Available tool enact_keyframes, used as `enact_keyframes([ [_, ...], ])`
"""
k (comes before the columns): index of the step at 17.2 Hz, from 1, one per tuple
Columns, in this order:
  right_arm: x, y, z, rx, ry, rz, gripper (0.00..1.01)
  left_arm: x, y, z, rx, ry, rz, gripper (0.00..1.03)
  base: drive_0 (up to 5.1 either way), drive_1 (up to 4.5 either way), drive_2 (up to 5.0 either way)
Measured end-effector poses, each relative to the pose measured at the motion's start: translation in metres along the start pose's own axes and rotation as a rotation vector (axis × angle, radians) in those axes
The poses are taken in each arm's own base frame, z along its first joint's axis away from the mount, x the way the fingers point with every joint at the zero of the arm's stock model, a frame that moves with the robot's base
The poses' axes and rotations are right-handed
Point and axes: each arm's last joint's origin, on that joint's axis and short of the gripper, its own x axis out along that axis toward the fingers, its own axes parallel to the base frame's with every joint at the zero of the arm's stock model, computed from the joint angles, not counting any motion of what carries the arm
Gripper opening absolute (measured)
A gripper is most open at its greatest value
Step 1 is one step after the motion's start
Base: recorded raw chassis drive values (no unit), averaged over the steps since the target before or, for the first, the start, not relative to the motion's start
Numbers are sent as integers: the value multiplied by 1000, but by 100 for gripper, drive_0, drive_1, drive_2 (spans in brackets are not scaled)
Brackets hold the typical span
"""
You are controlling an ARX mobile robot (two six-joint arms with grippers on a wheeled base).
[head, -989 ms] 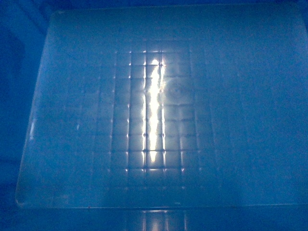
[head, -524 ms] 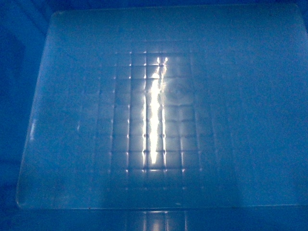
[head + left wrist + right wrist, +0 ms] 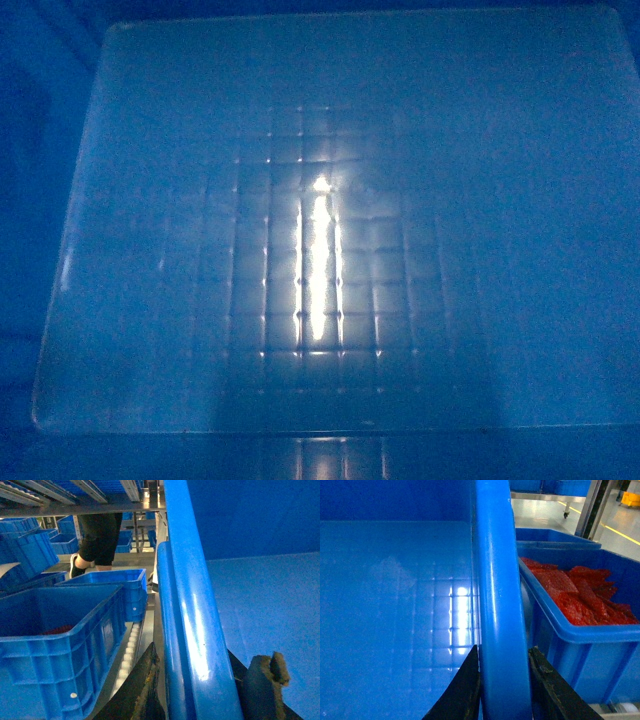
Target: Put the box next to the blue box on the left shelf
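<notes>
Box [image 3: 395,605] between 2 crates: left [image 3: 55,645], right [image 3: 580,605].

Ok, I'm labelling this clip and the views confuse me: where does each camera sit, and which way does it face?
Head: on the robot, slanting down into the box, its grid floor filling the picture; no arm or gripper shows.
Left wrist: on the left arm, looking along the box's left rim, which the left gripper straddles; neighbouring blue crates and a person's legs lie beyond.
Right wrist: on the right arm, looking along the right rim, clamped by the right gripper; a crate of red pieces sits alongside.
Shared: all three show the same box's floor.
</notes>
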Motion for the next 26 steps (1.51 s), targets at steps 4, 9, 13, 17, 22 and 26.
enact_keyframes([
  [4, 0, 0, 0, 1, -3, 0, 21, 0, 0, 0, 0, -1, -1, 31, -2, 428, -433],
  [9, 0, 0, 0, -1, 1, 0, 20, 0, 0, 0, 0, 2, -1, 31, -3, 48, -54],
  [13, 0, 0, 0, 0, 0, 0, 20, 0, 0, 0, 0, 1, 0, 31, 0, 0, 0],
  [17, 0, 0, 0, 0, 0, -1, 20, 0, 0, 0, 0, 1, 0, 31, 0, 0, 0],
  [22, 0, 0, 0, 0, 0, -1, 20, 0, 0, 0, 0, 1, 0, 31, 0, 0, 0],
  [26, 0, 0, 0, 0, -1, -1, 20, 0, 0, 0, 0, 1, 0, 31, 0, 0, 0],
])
